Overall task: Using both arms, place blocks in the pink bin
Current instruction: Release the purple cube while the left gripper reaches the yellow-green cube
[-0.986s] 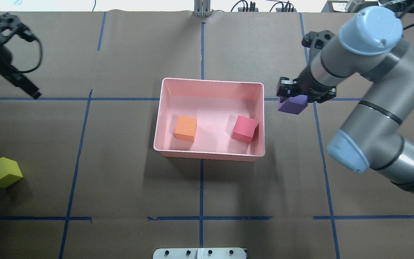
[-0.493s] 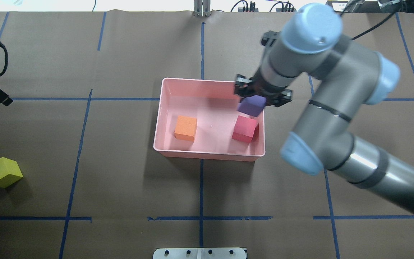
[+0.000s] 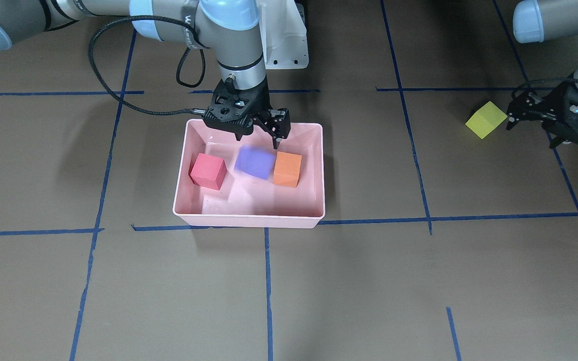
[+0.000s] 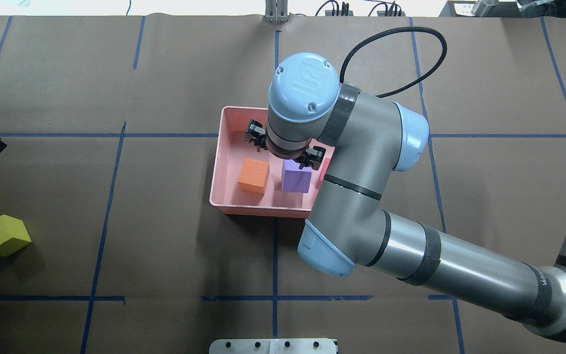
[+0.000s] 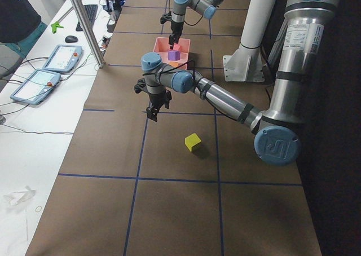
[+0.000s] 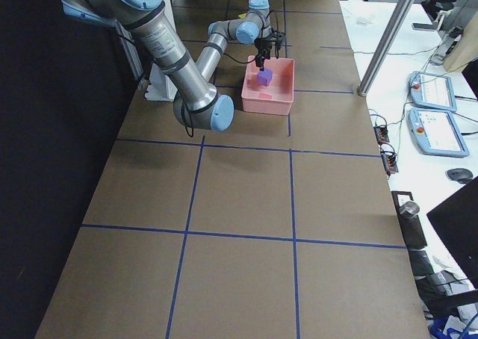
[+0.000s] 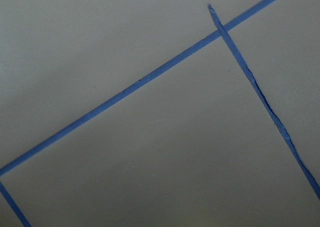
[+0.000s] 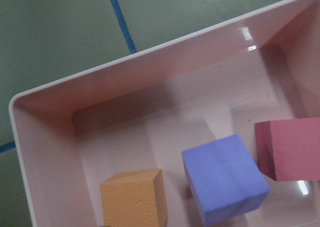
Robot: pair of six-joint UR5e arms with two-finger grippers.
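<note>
My right gripper hangs open over the pink bin. The purple block is free below it, blurred, between the orange block and the red block in the bin. The right wrist view shows the purple block, the orange block and the red block inside the bin, with no fingers on them. The yellow-green block lies on the table far from the bin. My left gripper hovers high and well away from it, looks open and holds nothing.
Blue tape lines cross the brown table. The white pedestal base stands behind the bin. The right arm covers the bin's right part in the overhead view. Tablets lie on a side table.
My right arm swung left with the purple block from outside the bin to over it and let it go. My left arm drew further out of the overhead view's left edge.
</note>
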